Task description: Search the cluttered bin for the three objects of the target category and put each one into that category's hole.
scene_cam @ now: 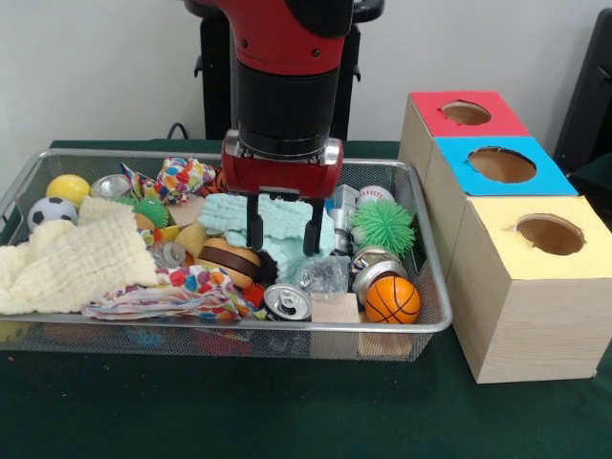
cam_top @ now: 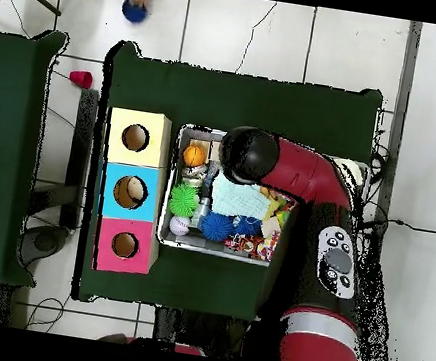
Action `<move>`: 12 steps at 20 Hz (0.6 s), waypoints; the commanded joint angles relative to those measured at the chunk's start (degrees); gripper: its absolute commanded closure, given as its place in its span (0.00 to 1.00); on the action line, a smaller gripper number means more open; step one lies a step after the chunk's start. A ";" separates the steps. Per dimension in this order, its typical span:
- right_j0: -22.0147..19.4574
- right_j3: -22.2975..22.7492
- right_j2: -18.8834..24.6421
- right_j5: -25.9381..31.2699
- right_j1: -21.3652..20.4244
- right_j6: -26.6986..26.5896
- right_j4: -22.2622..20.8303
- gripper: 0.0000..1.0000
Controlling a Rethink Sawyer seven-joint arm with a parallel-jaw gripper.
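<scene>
Right up front sits the wire mesh bin, and pressed against its near rim I can see an opened drink can, a miniature basketball and a patterned cloth spilling beside a pale yellow cloth. Over the middle hangs the gripper, fingers apart and clutching nothing, tips poised just above a mint-green cloth with a toy burger beside it. So this looks like the searching stage: nothing is lifted and no target is singled out yet. Which category is wanted I can't tell; balls, cans and cloths all lie tangled together, including a spiky green ball. Off to the side wait the yellow box, blue box and red box, each with its hole. Next, I'd guess, comes a straight descent onto one item, closing cleanly without snagging the neighbouring fabric.
</scene>
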 commanded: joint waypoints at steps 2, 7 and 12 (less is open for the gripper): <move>1.12 -0.68 1.71 -1.89 2.73 14.05 3.75 0.00; 1.84 0.54 1.59 -2.73 2.01 14.44 4.83 0.00; 3.73 -3.72 -0.30 1.86 2.99 15.16 5.62 0.00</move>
